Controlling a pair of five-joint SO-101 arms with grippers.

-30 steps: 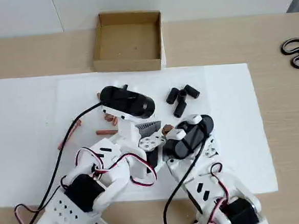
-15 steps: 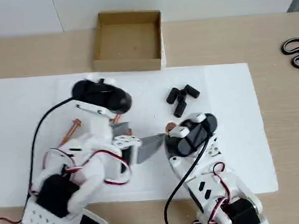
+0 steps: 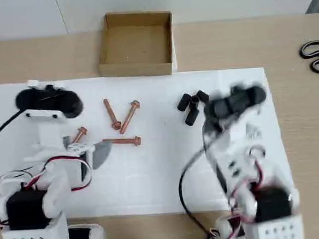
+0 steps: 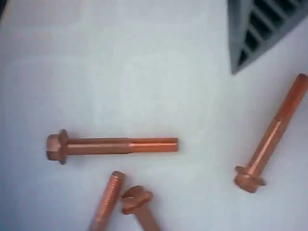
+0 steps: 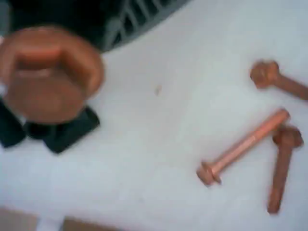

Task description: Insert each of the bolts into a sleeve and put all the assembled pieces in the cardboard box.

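Note:
Four copper bolts lie loose on the white paper: two crossing at the tips (image 3: 111, 113) (image 3: 129, 116), one lying flat (image 3: 121, 140), one short-looking (image 3: 79, 134). My left gripper (image 3: 87, 149) hangs open just left of them, its grey finger (image 4: 255, 33) above the flat bolt (image 4: 110, 144). Several black sleeves (image 3: 194, 105) sit in a small pile. My right arm (image 3: 234, 100) stands right beside them. Its gripper is shut on a bolt whose copper head (image 5: 48, 72) faces the wrist camera, with sleeves (image 5: 57, 130) just beneath. The cardboard box (image 3: 137, 41) is at the back.
The white paper sheet (image 3: 169, 173) covers the middle of the wooden table, with bare room between the arms. Scissors (image 3: 316, 54) lie at the far right edge. The box sits behind the paper's back edge.
The arms have separated from the centre. The left arm swung left, uncovering the loose bolts. The right arm moved back and right to the sleeve pile with its bolt.

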